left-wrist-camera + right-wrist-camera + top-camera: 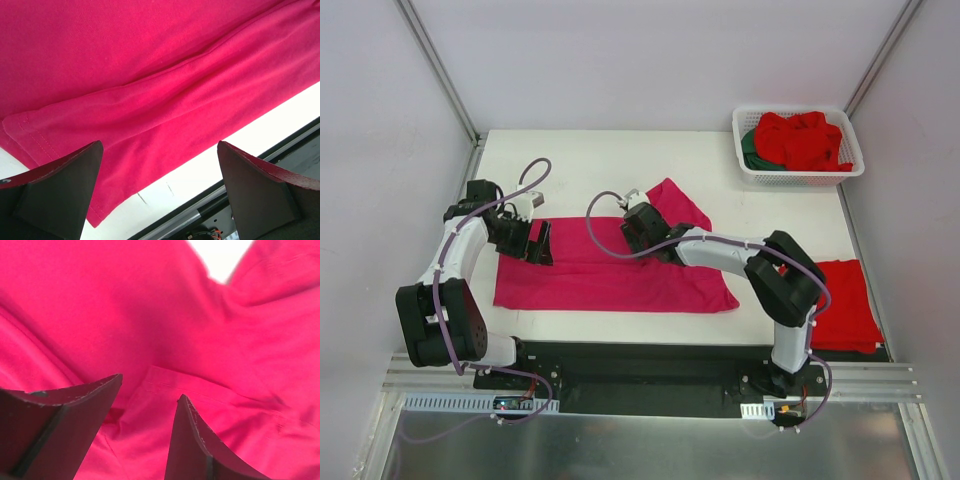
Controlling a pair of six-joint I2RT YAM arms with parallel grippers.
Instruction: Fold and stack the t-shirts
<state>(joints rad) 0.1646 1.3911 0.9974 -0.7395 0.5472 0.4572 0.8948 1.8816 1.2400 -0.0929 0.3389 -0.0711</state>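
Left claw [159, 146] gapes wide above the magenta-pink t-shirt [610, 275] lying on the desk [590, 165]; right claw [151, 386], narrowly parted, grips nothing over a cloth fold.

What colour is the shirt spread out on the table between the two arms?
The shirt is magenta-pink all over. It shows best in the top external view.

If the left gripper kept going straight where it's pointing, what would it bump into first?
Probably the pink t-shirt. The open left gripper points at its folded edge near the hem, with nothing in between. How close it is, I cannot tell.
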